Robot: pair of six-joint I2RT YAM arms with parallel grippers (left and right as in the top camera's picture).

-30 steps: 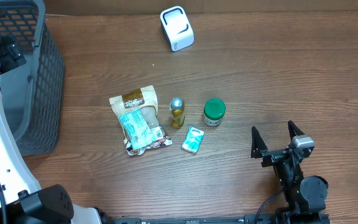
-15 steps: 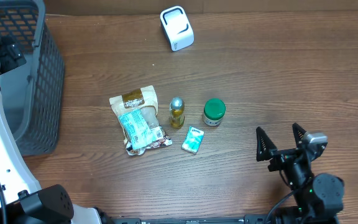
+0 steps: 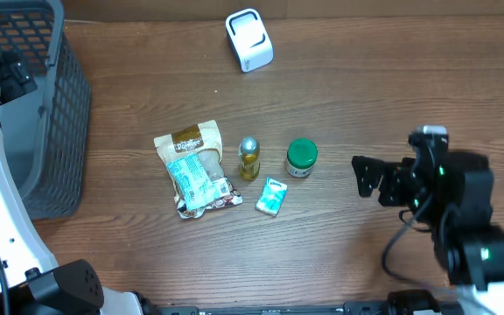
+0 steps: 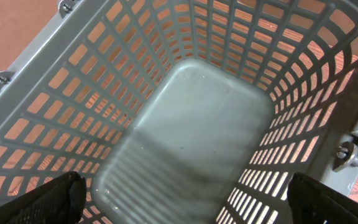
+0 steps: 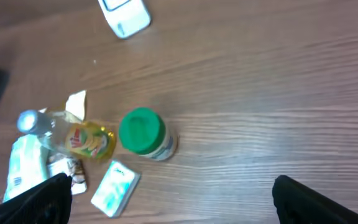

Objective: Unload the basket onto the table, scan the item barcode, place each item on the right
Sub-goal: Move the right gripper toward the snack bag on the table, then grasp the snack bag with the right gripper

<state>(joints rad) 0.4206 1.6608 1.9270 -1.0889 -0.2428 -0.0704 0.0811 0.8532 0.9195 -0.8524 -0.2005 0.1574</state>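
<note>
Wooden tabletop [image 3: 392,79], overhead: snack bag [image 3: 195,171], small bottle [image 3: 248,158], green-lidded jar [image 3: 302,157] and teal packet [image 3: 272,197] are clustered at the middle. The white scanner [image 3: 248,39] is at the far edge, well apart, and the grey basket [image 3: 55,114] is at left. The right hand [image 3: 363,178] is near the jar's right, wide open, empty.
Left wrist: left hand [image 4: 191,199] spread wide, empty, above the basket's inside.
Right wrist: jar, bottle and packet lie beyond the spread fingers [image 5: 42,199], untouched.
</note>
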